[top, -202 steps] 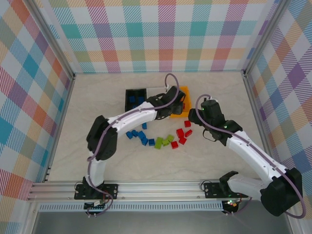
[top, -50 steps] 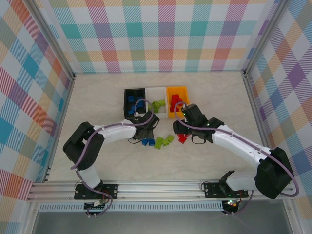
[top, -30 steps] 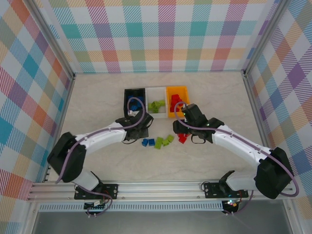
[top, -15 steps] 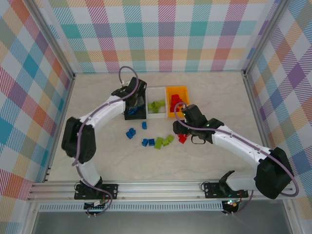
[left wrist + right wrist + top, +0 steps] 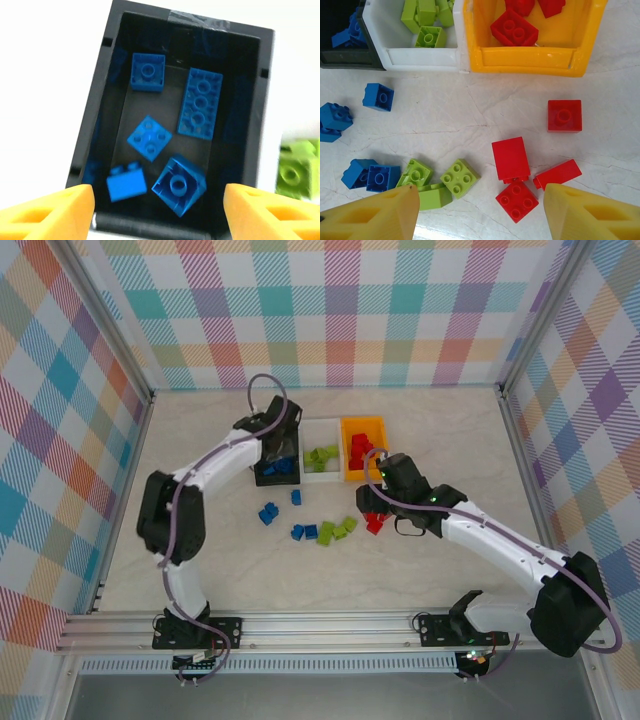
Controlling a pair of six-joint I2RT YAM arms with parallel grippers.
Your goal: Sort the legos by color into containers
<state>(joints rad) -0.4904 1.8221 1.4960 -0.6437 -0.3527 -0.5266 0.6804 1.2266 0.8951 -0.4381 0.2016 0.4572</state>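
My left gripper (image 5: 281, 448) hangs open over the black bin (image 5: 190, 21), its yellow fingertips (image 5: 55, 210) wide apart with nothing between them. Several blue legos (image 5: 178, 184) lie inside that bin. My right gripper (image 5: 480, 215) is open above the loose pile, holding nothing. Below it lie red legos (image 5: 510, 157), lime green legos (image 5: 460, 178) and blue legos (image 5: 378, 96) on the table. The white bin (image 5: 420, 57) holds green legos (image 5: 430, 36). The orange bin (image 5: 525, 57) holds red legos (image 5: 514, 29). The three bins stand side by side: black (image 5: 265, 477), white (image 5: 322, 472), orange (image 5: 362, 430).
Plaid walls enclose the pale marble table (image 5: 440, 420) on three sides. Loose blue legos (image 5: 268, 513) lie left of the pile, a single red one (image 5: 564, 115) right of it. Open floor lies left, right and in front of the bins.
My left arm rose from the loose blue legos and swung back over the black bin, where its gripper now stands open. The right arm has moved left, over the red legos.
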